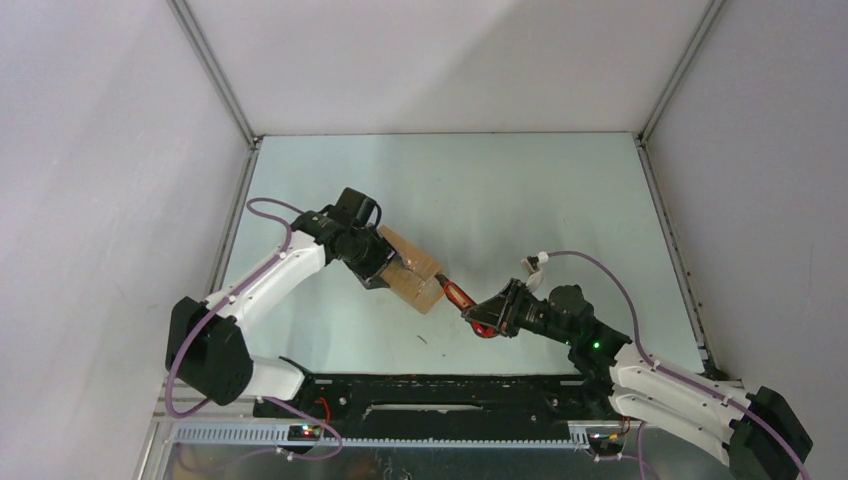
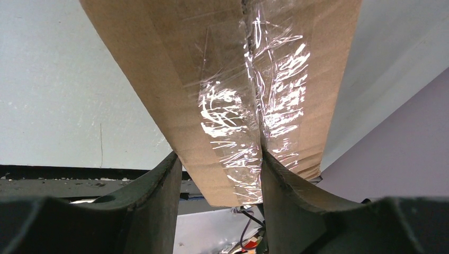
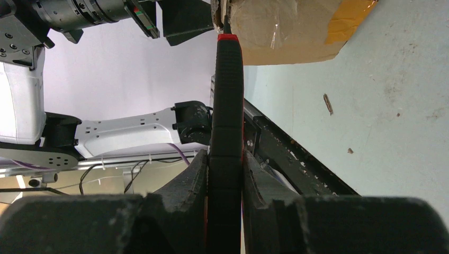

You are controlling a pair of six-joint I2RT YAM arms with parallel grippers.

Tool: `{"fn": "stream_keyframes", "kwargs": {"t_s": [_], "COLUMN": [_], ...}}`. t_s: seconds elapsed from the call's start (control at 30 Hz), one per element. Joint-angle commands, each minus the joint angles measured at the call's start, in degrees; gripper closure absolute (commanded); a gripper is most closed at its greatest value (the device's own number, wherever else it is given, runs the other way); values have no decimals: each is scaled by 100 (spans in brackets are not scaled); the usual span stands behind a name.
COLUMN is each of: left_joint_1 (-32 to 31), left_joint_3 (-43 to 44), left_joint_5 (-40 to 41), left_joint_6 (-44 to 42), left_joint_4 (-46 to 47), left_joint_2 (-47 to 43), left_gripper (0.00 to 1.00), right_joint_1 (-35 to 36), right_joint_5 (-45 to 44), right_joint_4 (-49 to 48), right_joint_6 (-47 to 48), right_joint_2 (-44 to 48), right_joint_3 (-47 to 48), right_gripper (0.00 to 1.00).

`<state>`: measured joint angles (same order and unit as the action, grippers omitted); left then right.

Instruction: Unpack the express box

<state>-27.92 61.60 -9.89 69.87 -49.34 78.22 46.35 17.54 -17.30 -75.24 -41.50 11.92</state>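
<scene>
The express box (image 1: pixel 412 272) is a small brown carton with clear tape along its seam, held off the table at centre. My left gripper (image 1: pixel 378 262) is shut on its left end. In the left wrist view the box (image 2: pixel 212 79) fills the upper frame and both fingers (image 2: pixel 159 196) press its lower corner. My right gripper (image 1: pixel 492 318) is shut on a red-and-black knife handle (image 1: pixel 460 298) that points at the box's right end. In the right wrist view the handle (image 3: pixel 226 106) runs up between the fingers, and its tip meets the taped box (image 3: pixel 286 26).
A black rail (image 1: pixel 420 395) runs along the table's near edge between the arm bases. Metal frame posts and grey walls close in the pale table (image 1: pixel 560 200) at left, right and back. Small bits of debris (image 3: pixel 328 103) lie on the table by the box.
</scene>
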Motion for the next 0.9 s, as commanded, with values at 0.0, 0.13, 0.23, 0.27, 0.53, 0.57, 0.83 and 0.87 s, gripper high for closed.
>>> {"fn": "stream_keyframes", "kwargs": {"t_s": [0.0, 0.13, 0.23, 0.27, 0.53, 0.57, 0.83, 0.87], "left_joint_1": [24, 21, 17, 18, -32, -44, -151, -152], "left_joint_3": [36, 44, 66, 77, 80, 80, 89, 93], "left_joint_5": [-218, -339, -379, -385, -438, -457, -446, -423], "left_joint_6": [-150, -201, -237, -252, -242, -223, -119, -137], "left_joint_4": [72, 159, 176, 168, 248, 287, 379, 335], "left_joint_2": [-200, -200, -226, -234, -227, -225, -167, -165], "left_gripper": [100, 100, 100, 100, 100, 100, 100, 100], "right_joint_1": [69, 128, 195, 205, 346, 385, 569, 562], "right_joint_5": [-58, 26, 39, 32, 232, 247, 119, 81], "right_joint_4": [-411, -636, -727, -734, -1036, -1099, -1272, -1211], "right_joint_6": [-31, -25, -16, -12, 79, 76, 11, 14], "right_joint_2": [-7, -216, -377, -403, -792, -866, -1126, -1079], "right_joint_3": [16, 43, 76, 81, 235, 254, 290, 289], "right_gripper": [100, 100, 100, 100, 100, 100, 100, 100]}}
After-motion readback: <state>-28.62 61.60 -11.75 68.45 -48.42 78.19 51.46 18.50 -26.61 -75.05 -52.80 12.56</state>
